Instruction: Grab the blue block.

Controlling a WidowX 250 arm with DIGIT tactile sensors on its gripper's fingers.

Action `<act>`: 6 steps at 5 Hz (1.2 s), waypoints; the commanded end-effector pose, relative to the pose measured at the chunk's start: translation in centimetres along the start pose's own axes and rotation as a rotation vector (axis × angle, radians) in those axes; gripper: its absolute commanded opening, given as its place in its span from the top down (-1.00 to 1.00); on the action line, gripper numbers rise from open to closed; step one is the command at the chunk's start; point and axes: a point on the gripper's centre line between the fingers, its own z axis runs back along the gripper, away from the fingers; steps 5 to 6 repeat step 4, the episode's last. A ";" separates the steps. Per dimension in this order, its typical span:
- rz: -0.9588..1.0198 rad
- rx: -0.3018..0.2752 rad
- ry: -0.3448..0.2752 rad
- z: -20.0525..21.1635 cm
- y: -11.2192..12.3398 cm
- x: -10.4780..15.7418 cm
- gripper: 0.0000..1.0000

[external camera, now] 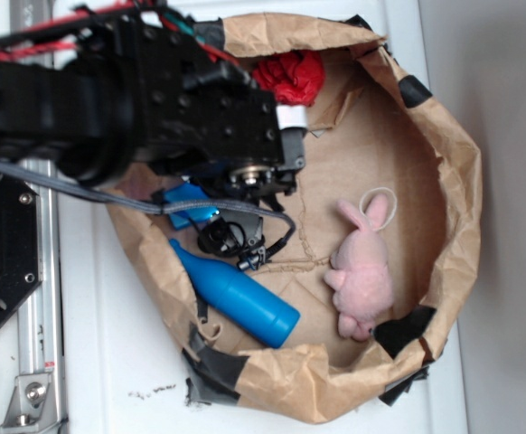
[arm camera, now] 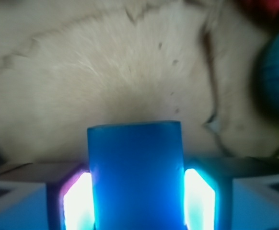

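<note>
Gripper (arm camera: 137, 191) fingers (arm camera: 77, 201) press both sides of the blue block (arm camera: 135, 172), which sits clamped between them in the wrist view, glowing pads touching its faces. From the exterior view the black arm (external camera: 127, 99) hides most of that hold; only a corner of the block (external camera: 189, 204) shows beneath it, inside the brown paper nest (external camera: 444, 163). Lying nearby are the blue bottle (external camera: 236, 296), a pink plush rabbit (external camera: 362, 271) and a red crumpled thing (external camera: 290, 77). A blurred blue round shape (arm camera: 276, 72), cut off, edges the wrist view.

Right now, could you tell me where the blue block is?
In the wrist view, the blue block sits between the gripper fingers; outside, it's beside the blue bottle.
</note>
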 end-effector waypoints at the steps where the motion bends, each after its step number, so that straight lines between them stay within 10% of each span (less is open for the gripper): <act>1: -0.135 0.075 -0.123 10.4 -2.3 0.3 1.00; 6: -0.051 0.015 -0.168 12.3 -1.0 1.4 1.00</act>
